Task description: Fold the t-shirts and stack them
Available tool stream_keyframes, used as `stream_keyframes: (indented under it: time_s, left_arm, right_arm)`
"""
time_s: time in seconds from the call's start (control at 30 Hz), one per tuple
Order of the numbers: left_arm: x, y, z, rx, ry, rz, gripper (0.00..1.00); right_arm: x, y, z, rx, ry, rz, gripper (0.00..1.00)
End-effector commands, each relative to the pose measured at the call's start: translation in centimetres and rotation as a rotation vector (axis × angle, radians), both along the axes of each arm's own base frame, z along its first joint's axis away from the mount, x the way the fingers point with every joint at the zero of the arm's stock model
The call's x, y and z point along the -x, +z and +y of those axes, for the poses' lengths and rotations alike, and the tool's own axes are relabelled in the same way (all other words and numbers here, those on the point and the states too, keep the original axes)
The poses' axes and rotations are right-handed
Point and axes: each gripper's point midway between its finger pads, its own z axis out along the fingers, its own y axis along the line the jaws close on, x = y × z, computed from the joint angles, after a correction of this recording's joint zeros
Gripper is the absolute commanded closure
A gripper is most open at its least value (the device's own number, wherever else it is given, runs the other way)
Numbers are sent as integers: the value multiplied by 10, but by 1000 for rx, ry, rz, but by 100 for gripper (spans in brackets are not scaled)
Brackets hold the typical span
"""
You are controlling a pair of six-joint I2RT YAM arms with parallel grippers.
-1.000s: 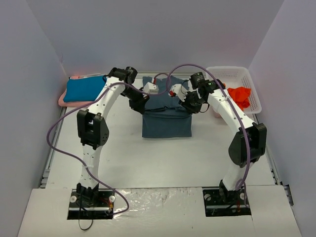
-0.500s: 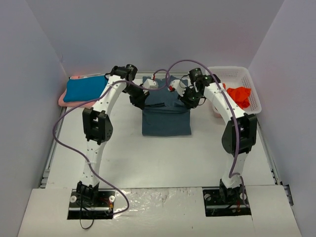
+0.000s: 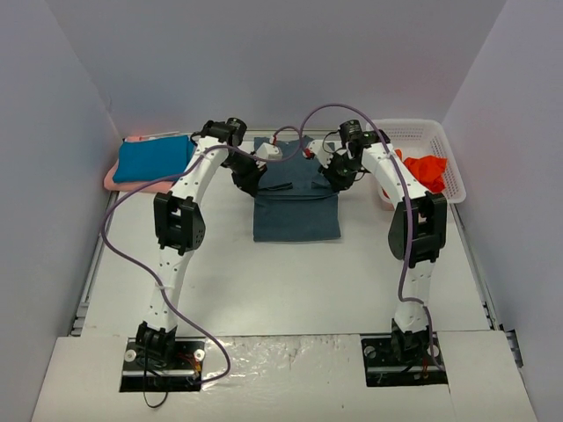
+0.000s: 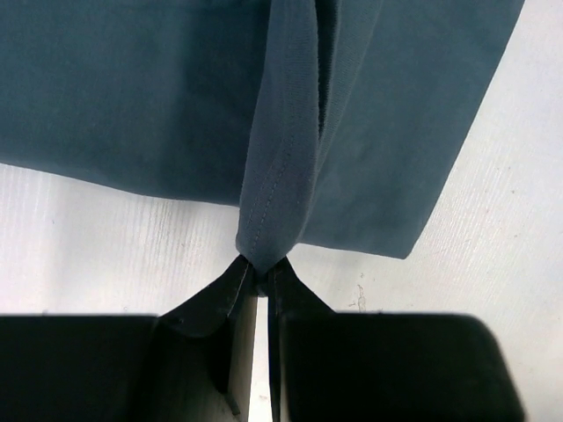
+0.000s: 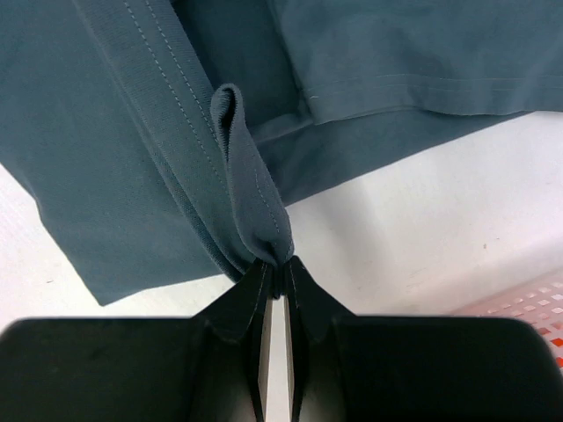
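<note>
The dark slate blue-grey t-shirt (image 3: 296, 207) lies partly folded on the white table, its near part flat. My left gripper (image 3: 249, 178) is shut on a pinched fold of its left edge (image 4: 277, 167). My right gripper (image 3: 336, 177) is shut on a fold of its right edge (image 5: 251, 202). Both hold the cloth lifted across the shirt's middle. The bright teal-blue t-shirt (image 3: 151, 157) lies folded on the pale pink t-shirt (image 3: 132, 184) at the far left. The orange-red t-shirt (image 3: 428, 170) lies crumpled in the basket.
The white plastic lattice basket (image 3: 412, 134) stands at the far right; its rim shows in the right wrist view (image 5: 532, 299). Purple cables loop above both arms. Grey walls close in the table on three sides.
Both grippers have moved toward the far wall with the shirt's edges in them, drawing the cloth back. The visible near part of the shirt looks about as long as before.
</note>
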Motion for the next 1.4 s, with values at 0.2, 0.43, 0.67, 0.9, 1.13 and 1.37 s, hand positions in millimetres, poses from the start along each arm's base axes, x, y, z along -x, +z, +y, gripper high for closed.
stream_keyframes:
  time_s: [0.2, 0.43, 0.67, 0.9, 1.13, 1.37]
  left_arm:
    - [43, 14, 19, -79, 3, 153, 98]
    - [34, 3, 19, -96, 15, 144, 98]
    - [25, -2, 16, -93, 42, 123, 97]
    - [-2, 2, 13, -85, 100, 22, 59]
    - [-18, 17, 7, -53, 145, -53, 53]
    - [3, 31, 29, -97, 165, -41, 59]
  right_arm:
    - [-26, 4, -6, -10, -41, -24, 100]
    - [-35, 1, -5, -7, -42, -31, 100]
    - [-40, -5, -5, -4, -45, -26, 100]
    - [-52, -14, -10, 27, -79, -40, 60]
    - [-72, -7, -10, 10, -145, -94, 51]
    - [-57, 18, -14, -8, -174, -133, 50]
